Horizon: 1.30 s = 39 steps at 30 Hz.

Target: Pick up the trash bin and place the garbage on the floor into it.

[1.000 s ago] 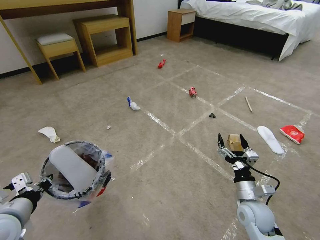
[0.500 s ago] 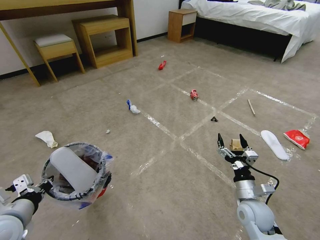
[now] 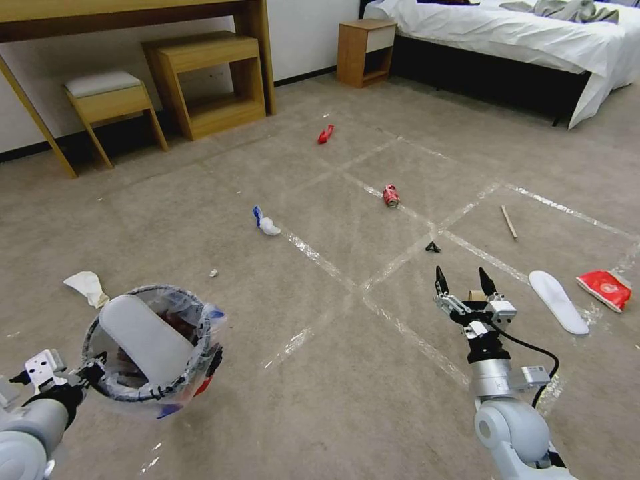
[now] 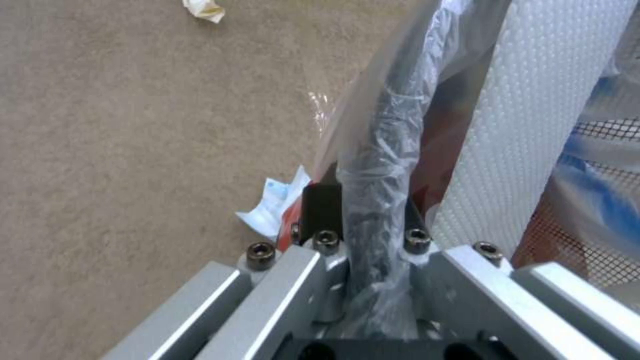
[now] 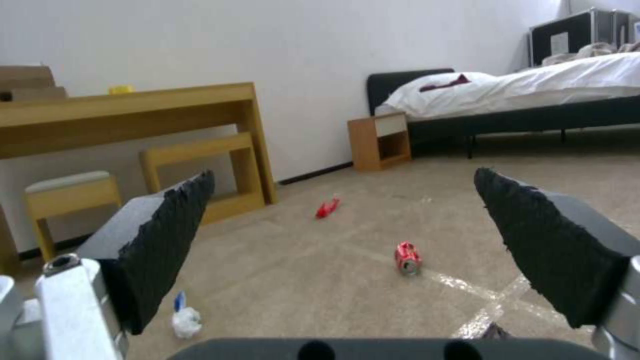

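Observation:
My left gripper (image 3: 90, 372) is shut on the dark rim of the trash bin (image 3: 150, 350), held low at my left above the floor (image 3: 320, 373). In the left wrist view its jaws clamp the bagged rim (image 4: 380, 150). A white slipper sole (image 3: 143, 340) stands inside the bin. My right gripper (image 3: 461, 275) hangs open, with a brown cardboard box (image 3: 475, 295) mostly hidden just behind it. Garbage lies around: another slipper sole (image 3: 559, 301), a red wrapper (image 3: 607, 288), a stick (image 3: 509, 221), a red can (image 3: 391, 195) and a white-and-blue wad (image 3: 265, 222).
A white wad (image 3: 85, 285) lies left of the bin and a second red wrapper (image 3: 325, 134) lies far ahead. A desk (image 3: 133, 13), a stool (image 3: 110, 97) and a low wooden shelf (image 3: 213, 73) line the back wall. A bed (image 3: 520, 40) and a nightstand (image 3: 363, 50) stand at the back right.
The whole view has shifted as the camera moved: the litter sits lower and nearer, and the cardboard box has slid behind the right gripper. Both arms keep their pose.

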{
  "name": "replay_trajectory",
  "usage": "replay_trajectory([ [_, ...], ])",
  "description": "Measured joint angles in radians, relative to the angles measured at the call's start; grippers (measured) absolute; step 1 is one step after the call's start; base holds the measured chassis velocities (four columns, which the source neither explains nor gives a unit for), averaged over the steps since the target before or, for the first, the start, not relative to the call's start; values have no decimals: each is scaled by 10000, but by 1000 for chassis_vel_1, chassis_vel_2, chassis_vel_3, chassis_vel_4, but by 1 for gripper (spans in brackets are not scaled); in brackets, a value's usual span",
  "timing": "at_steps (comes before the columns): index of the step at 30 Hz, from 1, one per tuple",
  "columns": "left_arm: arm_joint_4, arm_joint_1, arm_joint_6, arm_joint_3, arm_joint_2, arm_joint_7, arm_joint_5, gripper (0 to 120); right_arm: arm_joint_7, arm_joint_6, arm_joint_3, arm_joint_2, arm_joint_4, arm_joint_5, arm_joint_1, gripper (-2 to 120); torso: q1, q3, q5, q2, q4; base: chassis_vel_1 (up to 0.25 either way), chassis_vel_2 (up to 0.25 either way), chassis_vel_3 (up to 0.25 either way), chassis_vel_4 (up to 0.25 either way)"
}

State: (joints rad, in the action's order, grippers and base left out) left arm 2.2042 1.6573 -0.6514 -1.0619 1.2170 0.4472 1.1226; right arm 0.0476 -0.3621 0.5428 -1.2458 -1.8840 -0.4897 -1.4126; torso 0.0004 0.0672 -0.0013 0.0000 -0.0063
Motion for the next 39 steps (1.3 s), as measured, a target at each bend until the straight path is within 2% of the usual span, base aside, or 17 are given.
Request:
replay_trajectory([
  [39, -220, -138, 54, 70, 75, -31, -93, 1, 23, 89, -41, -39, 343, 102, 229, 99, 0, 1, 0, 0, 1, -93, 85, 86, -89],
])
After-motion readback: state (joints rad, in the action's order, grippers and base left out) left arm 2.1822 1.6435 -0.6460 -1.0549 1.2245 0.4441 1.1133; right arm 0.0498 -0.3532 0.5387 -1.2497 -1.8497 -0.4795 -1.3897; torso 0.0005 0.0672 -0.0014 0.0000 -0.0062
